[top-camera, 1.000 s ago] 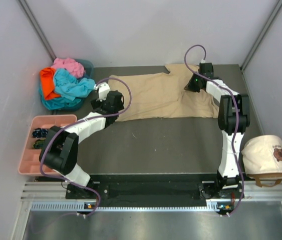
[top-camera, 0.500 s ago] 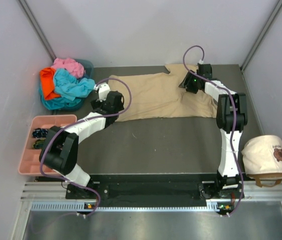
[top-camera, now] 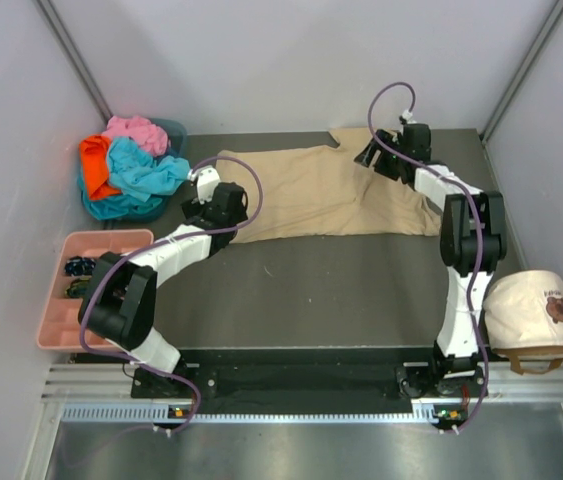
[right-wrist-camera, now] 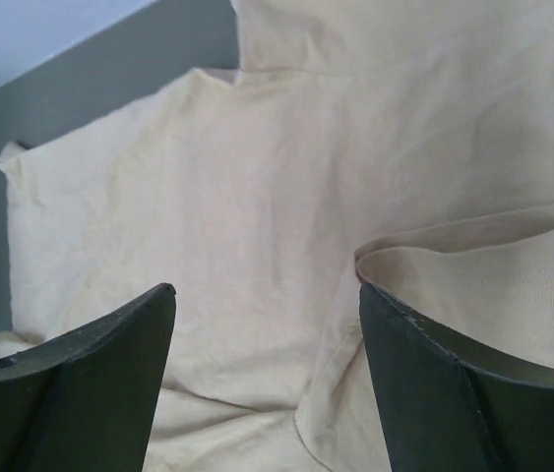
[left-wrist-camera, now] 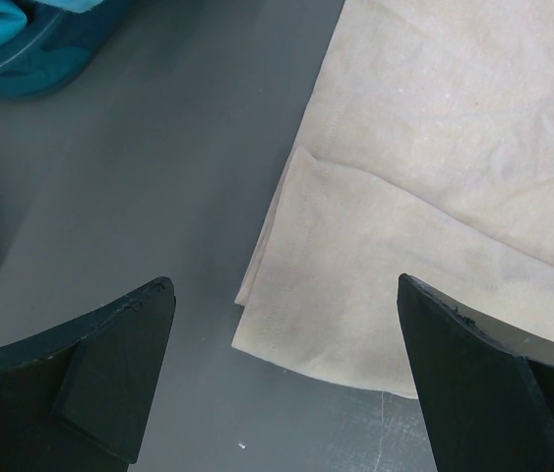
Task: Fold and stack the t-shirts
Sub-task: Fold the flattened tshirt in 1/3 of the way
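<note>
Far left, a pink tray (top-camera: pixel 53 318) sits at the table (top-camera: pixel 311 290) edge with some small dark bits in its far compartments. Just behind it is a teal bin (top-camera: pixel 173 130) stuffed with a crumpled orange shirt (top-camera: pixel 94 165), a pink shirt (top-camera: pixel 133 130) and a turquoise shirt (top-camera: pixel 146 170), all heaped together and none of them folded.

Next comes the left gripper (left-wrist-camera: pixel 284 287). It's spread wide and holding nothing, hovering over the near left corner of the tan shirt (top-camera: pixel 311 190), one finger on each side of that corner. The corner is doubled over into a little flap.

The tan shirt itself lies spread across the far half of the table, mostly flat, running from the left gripper over to the right one.

The right gripper (right-wrist-camera: pixel 267 290) hangs over the far right part of that shirt, also spread apart with nothing pinched. A ridge of loose fabric is bunched up by its right finger.

Way over on the right, near the right arm's base, there's a cream bag (top-camera: pixel 531 310) with a brown emblem.
</note>
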